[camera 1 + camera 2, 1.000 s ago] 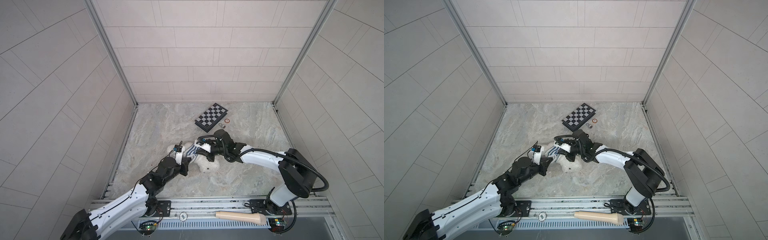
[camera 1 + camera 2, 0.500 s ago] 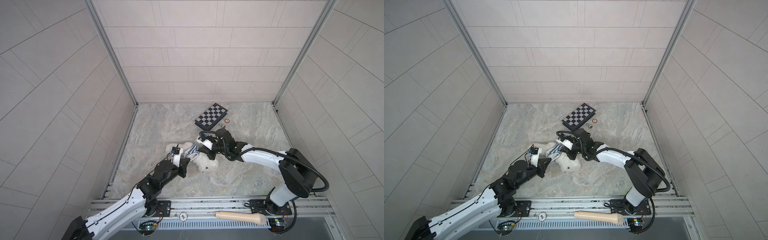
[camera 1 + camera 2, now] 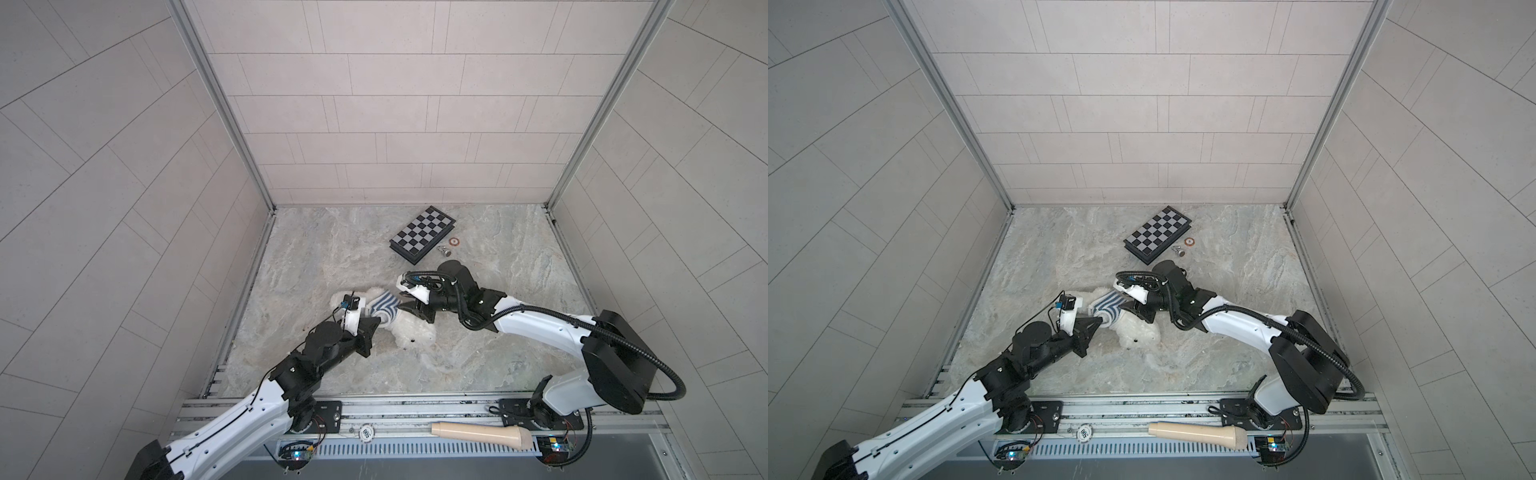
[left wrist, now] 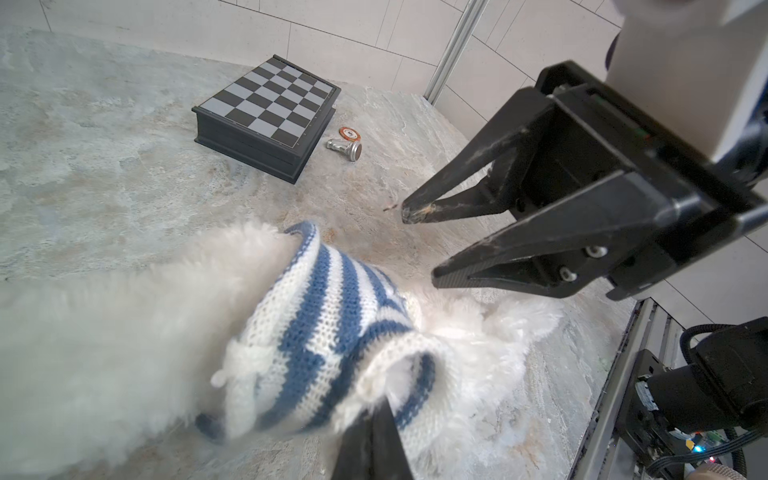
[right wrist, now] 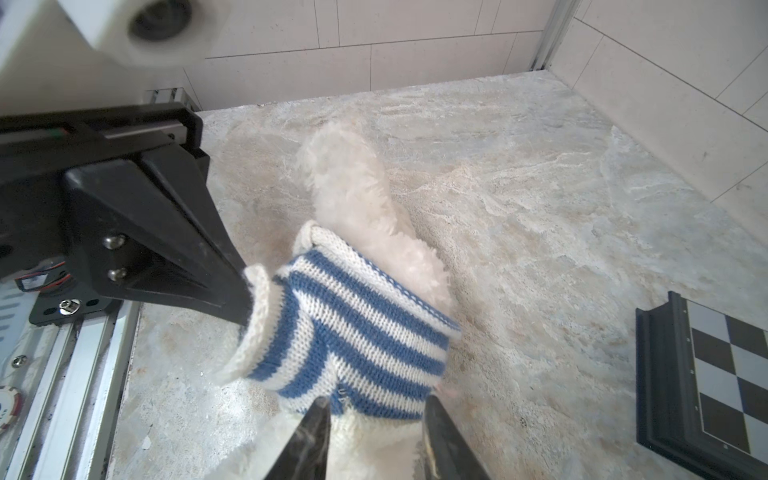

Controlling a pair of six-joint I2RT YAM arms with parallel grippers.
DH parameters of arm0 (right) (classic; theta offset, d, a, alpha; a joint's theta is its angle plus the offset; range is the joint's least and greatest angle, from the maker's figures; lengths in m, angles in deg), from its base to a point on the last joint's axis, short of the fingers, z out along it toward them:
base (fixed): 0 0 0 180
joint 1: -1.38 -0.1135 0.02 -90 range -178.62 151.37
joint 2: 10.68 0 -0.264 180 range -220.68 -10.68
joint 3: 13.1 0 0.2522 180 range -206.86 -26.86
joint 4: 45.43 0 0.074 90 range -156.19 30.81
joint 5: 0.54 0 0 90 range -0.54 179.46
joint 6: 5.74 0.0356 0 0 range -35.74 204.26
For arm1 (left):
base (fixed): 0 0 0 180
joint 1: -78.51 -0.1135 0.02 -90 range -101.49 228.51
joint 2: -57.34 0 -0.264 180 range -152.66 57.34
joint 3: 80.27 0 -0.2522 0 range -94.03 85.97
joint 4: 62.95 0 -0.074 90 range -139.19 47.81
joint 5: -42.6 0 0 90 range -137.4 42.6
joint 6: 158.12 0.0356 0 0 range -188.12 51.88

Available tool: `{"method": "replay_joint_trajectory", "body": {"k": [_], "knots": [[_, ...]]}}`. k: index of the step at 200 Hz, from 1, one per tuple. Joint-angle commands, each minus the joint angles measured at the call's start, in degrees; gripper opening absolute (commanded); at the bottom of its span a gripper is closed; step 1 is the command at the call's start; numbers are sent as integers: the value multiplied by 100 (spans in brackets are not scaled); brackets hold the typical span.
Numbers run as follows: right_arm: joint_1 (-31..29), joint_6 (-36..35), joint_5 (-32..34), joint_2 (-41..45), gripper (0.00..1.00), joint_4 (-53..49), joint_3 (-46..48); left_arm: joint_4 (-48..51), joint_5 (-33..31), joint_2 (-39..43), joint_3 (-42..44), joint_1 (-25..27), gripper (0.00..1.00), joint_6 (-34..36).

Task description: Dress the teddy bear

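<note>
The teddy bear (image 3: 411, 332) (image 3: 1140, 332), white and fluffy, lies on the marble floor with a blue-and-white striped shirt (image 3: 384, 309) (image 3: 1106, 308) round its body. My left gripper (image 3: 376, 326) (image 3: 1098, 322) is shut on the shirt's white cuff; its tips (image 4: 384, 401) bite the knit (image 4: 316, 316). My right gripper (image 3: 405, 311) (image 3: 1127, 311) stands open on the shirt's other side. In the right wrist view its jaws (image 5: 376, 405) straddle the shirt's hem (image 5: 353, 324) without pinching it. The bear's fur (image 5: 357, 195) sticks out past the shirt.
A folded chessboard (image 3: 422, 235) lies behind the right gripper, with a silver chess piece (image 3: 444, 250) and an orange-rimmed chip (image 3: 455, 241) beside it. A beige handle-shaped object (image 3: 482, 434) rests on the front rail. Tiled walls close in three sides.
My right gripper's jaws have opened and let go of the shirt. The left gripper keeps its hold and has barely moved.
</note>
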Motion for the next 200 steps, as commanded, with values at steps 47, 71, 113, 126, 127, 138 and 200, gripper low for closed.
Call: {"method": "replay_joint_trajectory", "body": {"k": [47,71,113,126,127,138,200], "knots": [[-147,-129,-360,-281,44,30,-553,-199,248,86,71,22,0,71],[-147,-164,-518,-756,44,-183,-1072,-238,273,127,158,30,0,84],[-145,-493,-1096,-1618,48,-669,-1775,-199,181,184,242,31,0,36],[-141,-706,-1244,-1685,48,-884,-1847,-131,125,210,241,32,0,41],[-139,-725,-1257,-1685,48,-900,-1853,-128,118,215,239,31,0,47],[-140,-952,-1344,-1698,48,-1073,-1860,-76,93,237,228,30,0,64],[-77,-1491,-1084,-1887,6,-1523,-2042,-99,75,135,211,30,0,124]]}}
